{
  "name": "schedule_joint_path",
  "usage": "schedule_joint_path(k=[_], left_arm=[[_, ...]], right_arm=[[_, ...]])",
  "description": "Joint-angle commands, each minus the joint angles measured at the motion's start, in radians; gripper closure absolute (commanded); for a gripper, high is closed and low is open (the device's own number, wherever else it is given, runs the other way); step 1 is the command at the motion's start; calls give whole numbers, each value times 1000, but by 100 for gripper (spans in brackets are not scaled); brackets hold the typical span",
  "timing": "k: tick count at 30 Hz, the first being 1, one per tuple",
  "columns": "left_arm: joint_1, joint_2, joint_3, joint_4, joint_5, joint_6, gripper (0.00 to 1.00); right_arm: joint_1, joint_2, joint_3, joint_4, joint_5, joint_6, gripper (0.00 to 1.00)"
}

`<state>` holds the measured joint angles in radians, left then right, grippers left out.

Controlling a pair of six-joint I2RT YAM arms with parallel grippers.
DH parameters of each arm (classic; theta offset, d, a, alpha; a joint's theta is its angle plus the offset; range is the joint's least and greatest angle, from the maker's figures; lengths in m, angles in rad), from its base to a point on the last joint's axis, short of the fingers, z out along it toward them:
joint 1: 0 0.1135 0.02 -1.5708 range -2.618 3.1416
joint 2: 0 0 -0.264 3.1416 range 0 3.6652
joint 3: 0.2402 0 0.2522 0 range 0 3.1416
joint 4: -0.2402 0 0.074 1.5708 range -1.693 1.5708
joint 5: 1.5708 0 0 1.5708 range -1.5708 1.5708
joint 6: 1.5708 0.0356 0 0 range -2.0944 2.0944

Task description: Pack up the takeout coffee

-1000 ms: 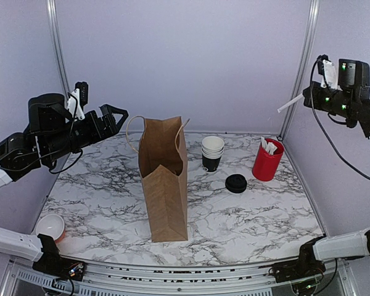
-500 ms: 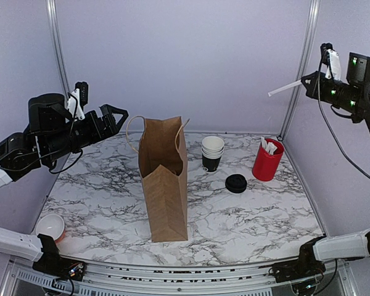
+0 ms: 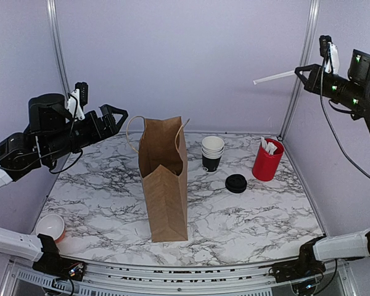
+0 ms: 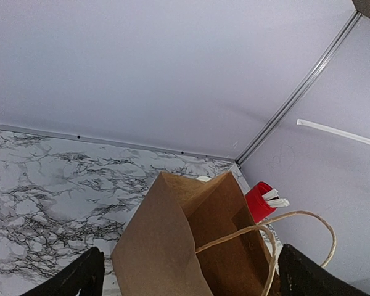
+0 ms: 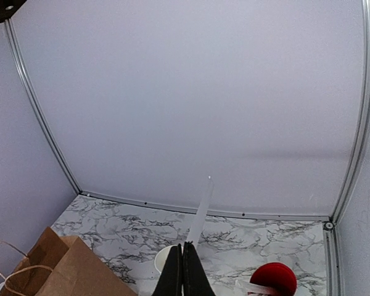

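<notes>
Looked like the extras stage to me. The right gripper (image 3: pixel 305 70) was way up by the right wall with its jaws pinched tight on a white stick (image 3: pixel 275 76), pointing left toward the paper bag (image 3: pixel 164 185). The left gripper (image 3: pixel 118 118) hung just beside the bag's handles, jaws wide apart and nothing in them.

Of the coffee itself, all I could pick out was the black lid (image 3: pixel 236 183), low on the table (image 3: pixel 98 203) between the bag and the red cup (image 3: pixel 267 161), in front of the stack of cups (image 3: pixel 212 153). I couldn't tell whether a cup sat under it.

My guess for the next move is a swing left over the bag's open mouth, then a drop, without knocking the thin bag over.

The tabletop was marble-print and glossy, boxed in by plain lilac walls (image 3: pixel 185 55) with metal rails (image 3: pixel 54 43).
</notes>
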<state>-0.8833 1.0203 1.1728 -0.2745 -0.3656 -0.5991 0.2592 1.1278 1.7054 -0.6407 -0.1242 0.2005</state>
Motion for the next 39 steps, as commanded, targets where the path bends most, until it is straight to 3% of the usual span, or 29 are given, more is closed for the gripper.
schedule_joint_path(k=[1,14,23,39], left_arm=[[4,-6,-15,17,5,-4,1],[4,-6,-18,23,11,-2,1],[4,-20,-28,24,7,0,1],[11,-24,-35,20,11,-7,1]], right_arm=[[11,10,46,71,-115,53,100],[70,101,66,165,-376,157,100],[288,282,311,3,-346,93,100],[384,392,523,-324,-448,-14,100]])
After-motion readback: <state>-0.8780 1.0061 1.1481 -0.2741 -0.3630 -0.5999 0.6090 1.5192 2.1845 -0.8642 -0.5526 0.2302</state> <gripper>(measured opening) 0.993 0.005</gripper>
